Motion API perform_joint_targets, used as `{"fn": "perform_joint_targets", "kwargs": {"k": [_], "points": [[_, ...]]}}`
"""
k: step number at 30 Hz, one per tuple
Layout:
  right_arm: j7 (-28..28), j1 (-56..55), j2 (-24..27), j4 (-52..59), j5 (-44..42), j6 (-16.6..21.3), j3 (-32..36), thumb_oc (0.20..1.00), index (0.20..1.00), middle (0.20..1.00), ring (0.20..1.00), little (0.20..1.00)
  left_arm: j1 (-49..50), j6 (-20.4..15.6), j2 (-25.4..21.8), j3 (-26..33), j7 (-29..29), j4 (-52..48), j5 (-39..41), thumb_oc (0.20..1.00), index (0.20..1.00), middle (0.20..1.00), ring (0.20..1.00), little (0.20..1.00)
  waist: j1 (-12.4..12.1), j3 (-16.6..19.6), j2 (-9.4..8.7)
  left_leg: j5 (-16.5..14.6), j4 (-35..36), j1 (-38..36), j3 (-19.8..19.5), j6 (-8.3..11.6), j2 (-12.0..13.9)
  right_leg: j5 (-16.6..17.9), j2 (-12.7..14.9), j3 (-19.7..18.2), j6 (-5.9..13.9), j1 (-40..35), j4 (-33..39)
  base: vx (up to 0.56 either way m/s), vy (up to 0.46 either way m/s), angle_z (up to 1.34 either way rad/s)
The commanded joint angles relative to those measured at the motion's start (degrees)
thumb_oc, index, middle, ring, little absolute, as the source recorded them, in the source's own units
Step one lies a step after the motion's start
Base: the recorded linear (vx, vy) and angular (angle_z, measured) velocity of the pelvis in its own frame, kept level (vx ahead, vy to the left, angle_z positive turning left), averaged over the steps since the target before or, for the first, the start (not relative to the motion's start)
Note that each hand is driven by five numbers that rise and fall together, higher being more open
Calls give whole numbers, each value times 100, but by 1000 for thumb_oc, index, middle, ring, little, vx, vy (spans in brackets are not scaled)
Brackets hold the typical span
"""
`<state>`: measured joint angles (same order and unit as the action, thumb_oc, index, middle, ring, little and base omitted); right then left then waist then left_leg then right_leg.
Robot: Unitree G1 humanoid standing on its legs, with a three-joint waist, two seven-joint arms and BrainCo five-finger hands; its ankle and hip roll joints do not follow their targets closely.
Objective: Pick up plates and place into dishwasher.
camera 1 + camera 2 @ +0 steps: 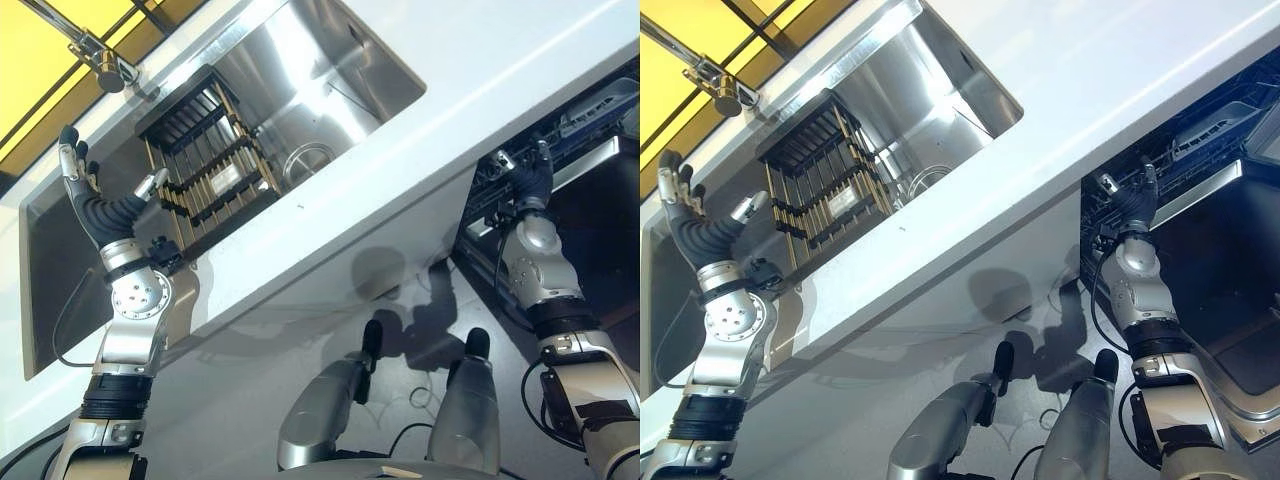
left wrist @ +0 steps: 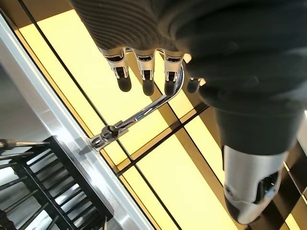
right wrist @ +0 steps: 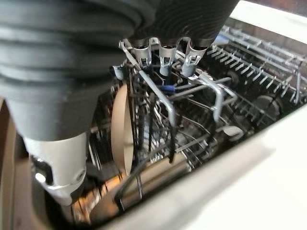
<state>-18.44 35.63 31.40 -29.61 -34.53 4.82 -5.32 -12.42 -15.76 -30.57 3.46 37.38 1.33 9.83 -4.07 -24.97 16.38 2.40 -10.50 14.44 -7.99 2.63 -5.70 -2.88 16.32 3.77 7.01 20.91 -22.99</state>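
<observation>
Beige and standing on edge, a plate (image 3: 122,128) sits in the dishwasher rack (image 3: 201,103) just below your right hand (image 3: 165,57), whose fingers point straight out over the wires and hold nothing. Your left hand (image 1: 88,195) is raised beside the dark drying rack (image 1: 205,160) in the steel sink (image 1: 330,75), fingers spread and empty. Past its fingertips (image 2: 147,86) you see the chrome tap (image 2: 144,112) against the yellow window.
</observation>
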Motion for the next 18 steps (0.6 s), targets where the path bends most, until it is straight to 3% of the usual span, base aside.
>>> {"fn": "perform_joint_targets", "kwargs": {"k": [1, 9, 14, 18], "points": [[654, 1082, -352, 521, 264, 620, -620, 1000, 1000, 1000, 1000, 1000, 160, -382, -410, 3, -65, 75, 58, 1000, 1000, 1000, 1000, 1000, -292, 755, -240, -432, -464, 207, 338, -345, -506, 687, 231, -272, -155, -503, 1038, 15, -8, 8], [61, 430, -205, 831, 683, 591, -170, 1000, 1000, 1000, 1000, 1000, 69, -372, -383, -99, 38, 46, -30, 1000, 1000, 1000, 1000, 1000, 50, 629, -374, -547, -550, 222, 481, -415, -457, 815, 80, -597, -180, -348, 1039, -47, -8, -3], [-316, -175, -130, 1282, 1413, 190, 56, 1000, 1000, 1000, 1000, 1000, 97, -302, -303, -28, 163, 11, -128, 1000, 1000, 1000, 1000, 1000, 322, 519, -527, -659, -688, 292, 615, -449, -387, 884, -53, -831, -195, -151, 947, -64, 13, -28], [-338, -899, 40, 1594, 1579, 97, 370, 1000, 1000, 1000, 1000, 1000, 221, -249, -279, 102, 47, -80, -178, 1000, 1000, 1000, 1000, 1000, 469, 486, -686, -717, -753, 219, 773, -482, -260, 829, -130, -783, -192, -71, 691, -6, 10, -51]]}}
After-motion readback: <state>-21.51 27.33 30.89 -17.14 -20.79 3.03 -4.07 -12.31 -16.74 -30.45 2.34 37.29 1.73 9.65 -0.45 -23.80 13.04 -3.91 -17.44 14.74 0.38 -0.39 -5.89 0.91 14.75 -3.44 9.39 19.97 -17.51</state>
